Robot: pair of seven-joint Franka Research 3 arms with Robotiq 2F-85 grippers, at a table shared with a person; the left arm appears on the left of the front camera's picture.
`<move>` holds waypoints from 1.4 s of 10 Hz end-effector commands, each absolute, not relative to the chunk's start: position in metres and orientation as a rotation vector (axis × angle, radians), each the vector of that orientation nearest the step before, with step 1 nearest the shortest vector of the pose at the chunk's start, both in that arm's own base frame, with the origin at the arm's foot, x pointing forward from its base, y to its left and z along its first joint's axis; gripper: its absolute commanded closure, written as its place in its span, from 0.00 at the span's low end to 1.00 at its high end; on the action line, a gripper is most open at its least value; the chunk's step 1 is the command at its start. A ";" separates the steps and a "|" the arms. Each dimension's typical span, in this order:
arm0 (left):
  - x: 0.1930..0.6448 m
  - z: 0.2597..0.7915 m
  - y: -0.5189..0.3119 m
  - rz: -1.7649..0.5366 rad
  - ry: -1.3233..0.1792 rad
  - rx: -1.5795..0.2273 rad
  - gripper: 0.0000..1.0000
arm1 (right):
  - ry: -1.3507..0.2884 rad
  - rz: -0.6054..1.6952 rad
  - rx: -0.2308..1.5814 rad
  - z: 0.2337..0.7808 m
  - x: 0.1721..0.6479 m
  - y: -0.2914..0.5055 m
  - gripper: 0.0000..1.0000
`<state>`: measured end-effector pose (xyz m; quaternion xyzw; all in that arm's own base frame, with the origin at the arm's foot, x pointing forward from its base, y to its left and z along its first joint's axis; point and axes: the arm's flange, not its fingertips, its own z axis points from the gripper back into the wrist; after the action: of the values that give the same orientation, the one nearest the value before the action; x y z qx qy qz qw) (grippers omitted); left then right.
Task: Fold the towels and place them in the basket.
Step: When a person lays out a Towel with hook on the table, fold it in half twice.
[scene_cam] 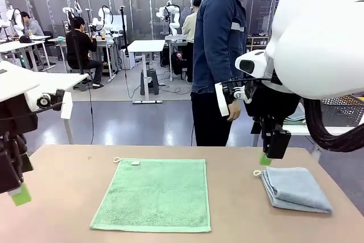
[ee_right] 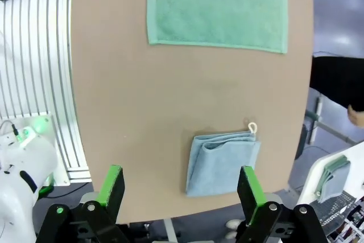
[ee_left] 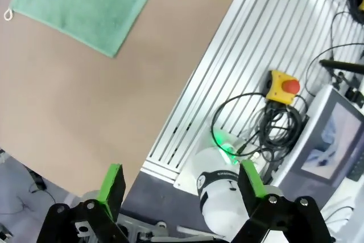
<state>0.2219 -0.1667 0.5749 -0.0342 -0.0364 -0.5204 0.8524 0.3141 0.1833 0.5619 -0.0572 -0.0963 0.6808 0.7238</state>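
Left of the green towel, the left pincer hangs above the edge of the surface, spread and empty. That towel lies flat and unfolded. Right of it sits the folded blue-grey towel, the right pincer hovering above it, likewise spread wide, holding nothing.

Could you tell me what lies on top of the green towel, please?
Nothing rests on the green towel, spread flat on the brown table. The tabletop beneath it is covered from view.
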 end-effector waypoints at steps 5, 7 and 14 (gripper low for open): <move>0.221 0.579 -0.166 -1.102 -0.085 -0.081 0.00 | -0.227 1.508 -0.131 0.567 0.311 0.184 0.00; 0.243 0.549 -0.177 -1.302 -0.176 -0.059 0.00 | -0.236 1.661 -0.149 0.519 0.327 0.216 0.00; 0.346 0.402 -0.201 -1.486 -0.039 -0.015 0.00 | -0.128 1.847 -0.086 0.376 0.357 0.291 0.00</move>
<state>0.3252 -0.1931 0.4090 -0.0175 -0.0244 -0.6678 0.7437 0.3466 0.2857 0.3870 -0.0432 -0.0523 0.7850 0.6158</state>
